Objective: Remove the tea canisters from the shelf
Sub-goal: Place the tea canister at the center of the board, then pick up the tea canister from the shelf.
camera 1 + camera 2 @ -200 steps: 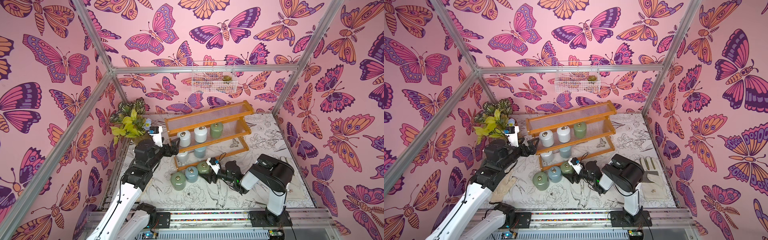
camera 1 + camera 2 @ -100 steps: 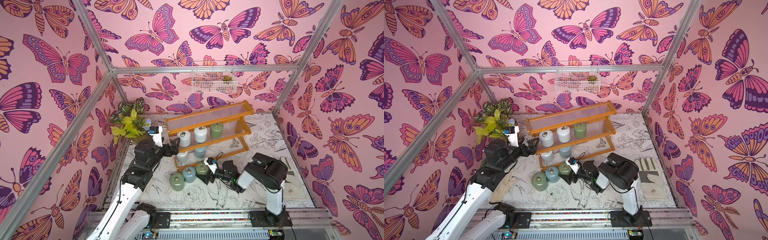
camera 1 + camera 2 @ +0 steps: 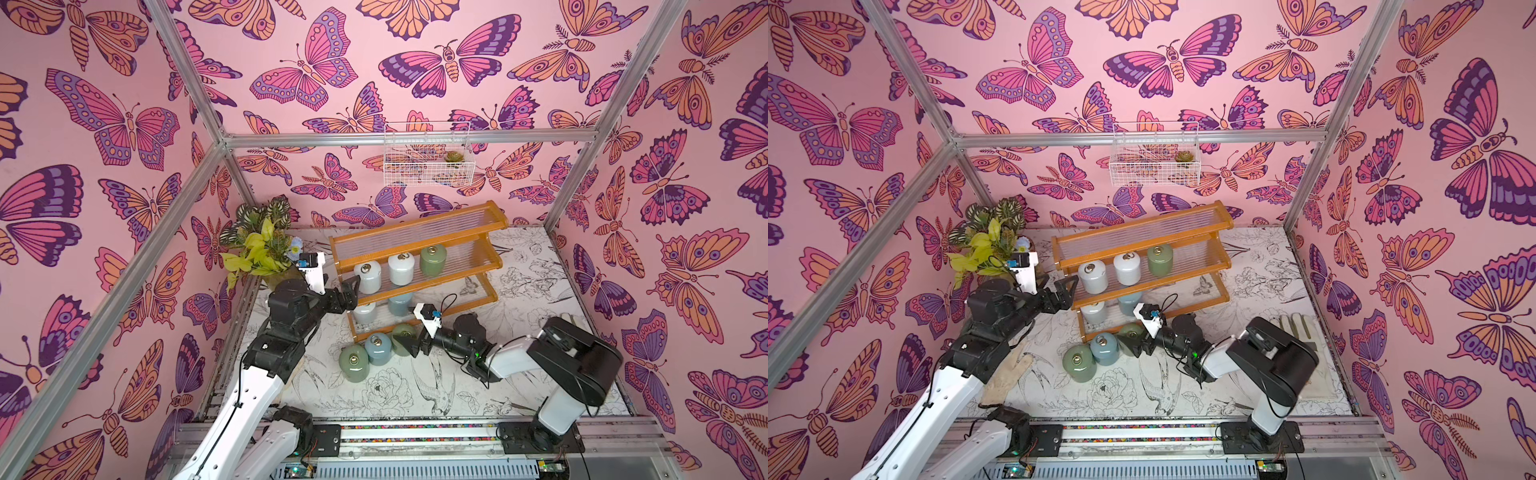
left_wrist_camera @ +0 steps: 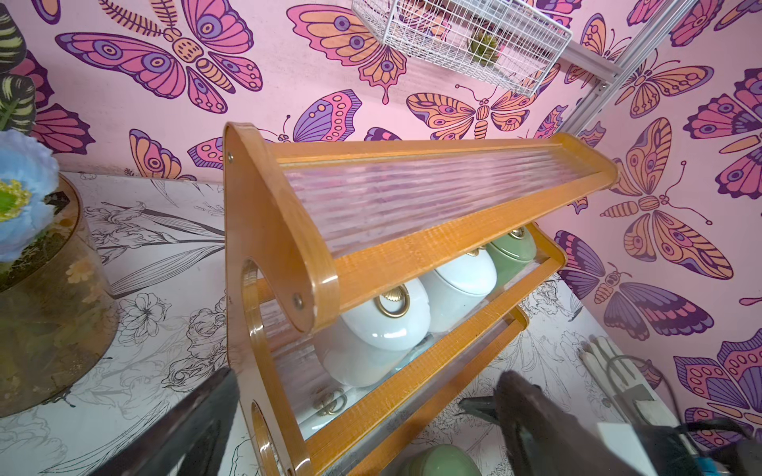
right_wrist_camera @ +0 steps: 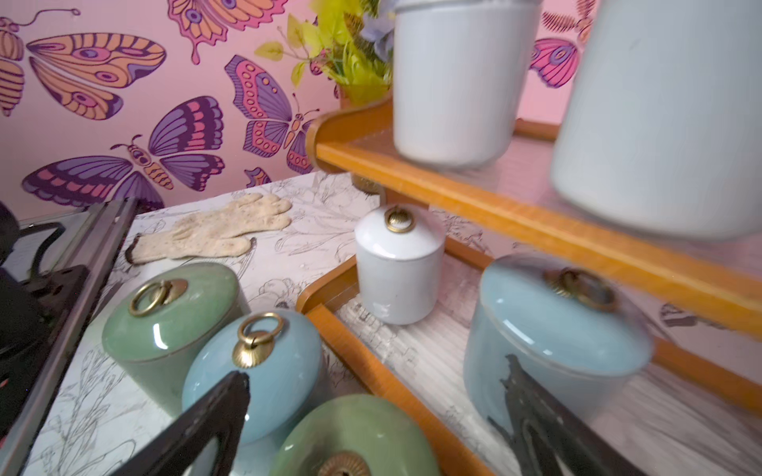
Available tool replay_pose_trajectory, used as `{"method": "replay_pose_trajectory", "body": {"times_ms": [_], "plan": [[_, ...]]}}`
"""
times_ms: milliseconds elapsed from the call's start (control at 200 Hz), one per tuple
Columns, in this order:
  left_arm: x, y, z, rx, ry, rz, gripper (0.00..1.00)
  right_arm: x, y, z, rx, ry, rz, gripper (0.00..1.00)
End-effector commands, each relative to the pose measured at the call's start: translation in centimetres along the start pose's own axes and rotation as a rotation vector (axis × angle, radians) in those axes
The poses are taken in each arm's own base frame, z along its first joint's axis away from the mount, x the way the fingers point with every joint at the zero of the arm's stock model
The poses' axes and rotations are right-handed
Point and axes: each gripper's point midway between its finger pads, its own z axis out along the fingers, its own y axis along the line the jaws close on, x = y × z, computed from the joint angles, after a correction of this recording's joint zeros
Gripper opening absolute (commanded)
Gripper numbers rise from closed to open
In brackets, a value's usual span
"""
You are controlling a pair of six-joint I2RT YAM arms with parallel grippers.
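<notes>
Having just let go, the right hand (image 3: 407, 340) stands jaws apart over a green canister (image 5: 358, 428) on the counter (image 3: 415, 395), just in front of the shelf (image 4: 412, 259), beside two others (image 3: 378, 348); left hand (image 3: 351, 289), apart too, hovers at the shelf's end; five tea canisters (image 3: 401, 268) remain shelved.

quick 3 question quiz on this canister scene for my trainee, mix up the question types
1. True or false: the top tier of the shelf holds a canister.
2. How many canisters stand on the table, off the shelf? A two, B three, C five.
3. Fill in: the right gripper is ____ (open or shut).
Key: 1 false; 2 B; 3 open.
</notes>
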Motion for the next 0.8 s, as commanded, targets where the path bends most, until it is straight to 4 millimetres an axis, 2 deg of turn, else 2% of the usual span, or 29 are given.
{"method": "replay_pose_trajectory", "body": {"times_ms": [0,160,285,376,441,791], "plan": [[-0.3,-0.1,-0.4,0.002,-0.017,0.017,1.0,-3.0,-1.8,-0.6,0.117,-0.004,-0.041,0.99],[-0.4,0.2,-0.6,-0.018,-0.02,0.007,1.0,-8.5,-6.1,-2.9,0.388,-0.012,-0.091,0.99],[-0.6,0.2,-0.9,-0.017,-0.031,0.011,1.0,-10.4,-10.3,-4.5,0.53,0.042,-0.071,0.99],[-0.6,0.2,-1.3,-0.02,-0.041,0.016,1.0,-11.3,-13.1,-5.5,0.601,0.024,-0.038,0.99],[-0.6,0.2,-1.5,-0.021,-0.047,0.017,1.0,-11.7,-14.4,-5.9,0.629,0.016,-0.035,0.99],[-0.4,0.3,-1.8,-0.027,-0.046,0.018,1.0,-11.4,-17.2,-5.2,0.624,-0.026,-0.017,0.99]]}}
